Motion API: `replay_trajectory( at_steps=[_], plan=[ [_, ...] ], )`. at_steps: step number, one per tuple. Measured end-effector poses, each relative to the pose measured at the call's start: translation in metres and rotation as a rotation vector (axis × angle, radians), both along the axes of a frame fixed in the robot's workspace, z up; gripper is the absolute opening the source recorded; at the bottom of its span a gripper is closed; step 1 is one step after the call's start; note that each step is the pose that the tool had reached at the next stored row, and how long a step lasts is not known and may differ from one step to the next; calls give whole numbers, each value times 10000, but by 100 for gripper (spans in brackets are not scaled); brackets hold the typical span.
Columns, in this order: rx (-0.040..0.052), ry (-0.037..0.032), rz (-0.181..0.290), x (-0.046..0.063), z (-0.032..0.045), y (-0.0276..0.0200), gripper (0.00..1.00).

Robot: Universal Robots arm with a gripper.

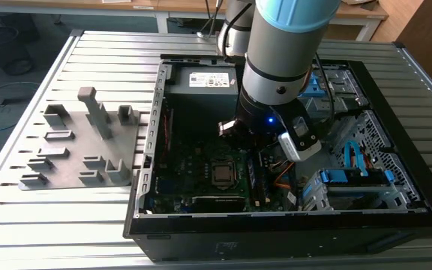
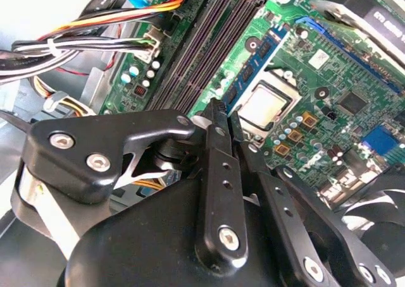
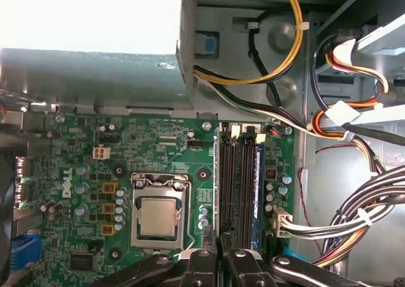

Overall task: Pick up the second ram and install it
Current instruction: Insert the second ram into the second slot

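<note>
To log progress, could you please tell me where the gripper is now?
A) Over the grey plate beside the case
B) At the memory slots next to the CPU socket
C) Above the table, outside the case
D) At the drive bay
B: in the first wrist view the gripper sits at the end of the memory slots, just beside the CPU socket.

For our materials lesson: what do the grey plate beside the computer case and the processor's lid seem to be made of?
Grey plate: matt, even grey, with raised blocks that look moulded in one piece; probably plastic. Processor's lid: dull silver with a soft sheen; likely plated metal.
</note>
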State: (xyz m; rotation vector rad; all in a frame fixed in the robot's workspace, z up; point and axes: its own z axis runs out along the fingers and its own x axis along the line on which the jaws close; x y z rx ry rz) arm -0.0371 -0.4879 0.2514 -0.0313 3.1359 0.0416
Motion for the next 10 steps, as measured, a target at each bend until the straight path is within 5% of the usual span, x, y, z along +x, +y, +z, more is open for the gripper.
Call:
replay_trajectory(
  at_steps=[10],
  plan=[
    [-6, 0, -477, 0, 0, 0, 14]
  ],
)
